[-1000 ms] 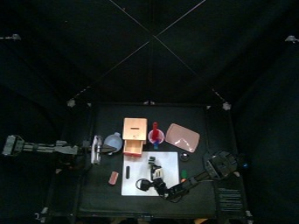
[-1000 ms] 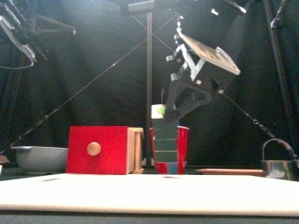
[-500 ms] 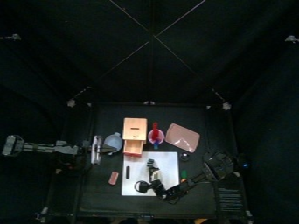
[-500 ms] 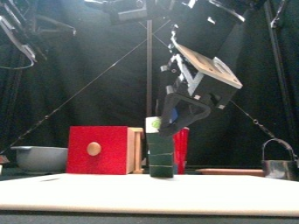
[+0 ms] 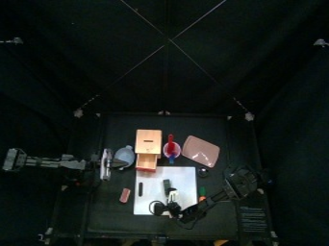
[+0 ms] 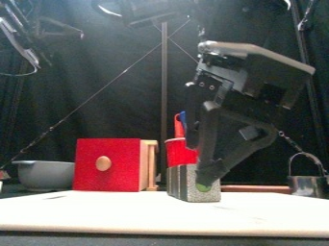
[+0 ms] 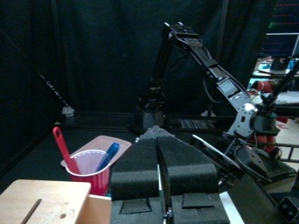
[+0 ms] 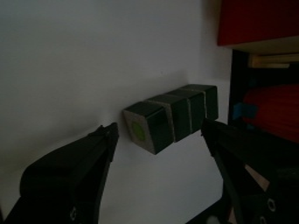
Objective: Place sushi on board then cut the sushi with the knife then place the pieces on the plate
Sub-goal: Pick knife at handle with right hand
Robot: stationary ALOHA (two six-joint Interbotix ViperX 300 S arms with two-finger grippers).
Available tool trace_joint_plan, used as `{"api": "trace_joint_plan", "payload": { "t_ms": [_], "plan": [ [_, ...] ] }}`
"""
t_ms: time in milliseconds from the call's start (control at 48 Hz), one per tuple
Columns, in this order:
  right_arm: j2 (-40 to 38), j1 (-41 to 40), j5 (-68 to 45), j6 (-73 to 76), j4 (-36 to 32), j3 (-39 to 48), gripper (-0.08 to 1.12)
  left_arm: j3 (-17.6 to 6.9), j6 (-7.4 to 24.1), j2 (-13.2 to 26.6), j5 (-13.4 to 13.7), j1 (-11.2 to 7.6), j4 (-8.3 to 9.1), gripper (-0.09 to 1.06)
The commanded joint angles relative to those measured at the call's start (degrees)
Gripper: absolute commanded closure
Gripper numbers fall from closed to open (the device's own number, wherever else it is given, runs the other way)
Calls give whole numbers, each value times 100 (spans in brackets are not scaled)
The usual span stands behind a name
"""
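Observation:
The dark green sushi roll [image 8: 170, 118] lies on its side on the white cutting board [image 8: 70, 70], one pale cut end facing the right wrist camera. My right gripper [image 8: 160, 129] is low over the board and open, a jaw on each side of the roll with a gap to it. In the front view the roll [image 6: 193, 184] sits under the right gripper [image 6: 203, 173], in front of the red cup [image 6: 184, 152] with the toy knives. The pink tray [image 5: 201, 149] lies behind the board [image 5: 154, 181]. My left gripper [image 7: 166, 171] rests shut at the table's left.
A wooden box with a red drawer front [image 6: 110, 165] stands behind the board, a blue-grey bowl [image 6: 45, 174] to its left. A metal cutter [image 6: 306, 179] sits at the right. A small reddish toy [image 5: 125, 195] lies left of the board.
My right gripper came down and toward the front with the sushi roll. The roll went from hanging upright to lying on the board, and the jaws opened off it.

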Motion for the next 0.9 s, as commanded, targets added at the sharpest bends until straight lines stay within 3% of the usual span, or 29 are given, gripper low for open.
{"api": "trace_joint_plan", "payload": {
  "t_ms": [21, 229, 625, 896],
  "plan": [
    [-316, 9, 114, 79, -18, -299, 1, -149, 0, 26, -53, 0, -9, 92],
    [-826, -62, 255, 352, -88, -316, 1, -149, 0, 35, -53, 0, -9, 92],
    [-2558, -439, 290, 870, -114, 782, 1, -123, 0, 26, -44, 0, -9, 92],
    [-3691, -1178, -773, 826, 1257, 1688, 2, -132, 9, 79, -44, 9, -9, 92]
  ]
}}
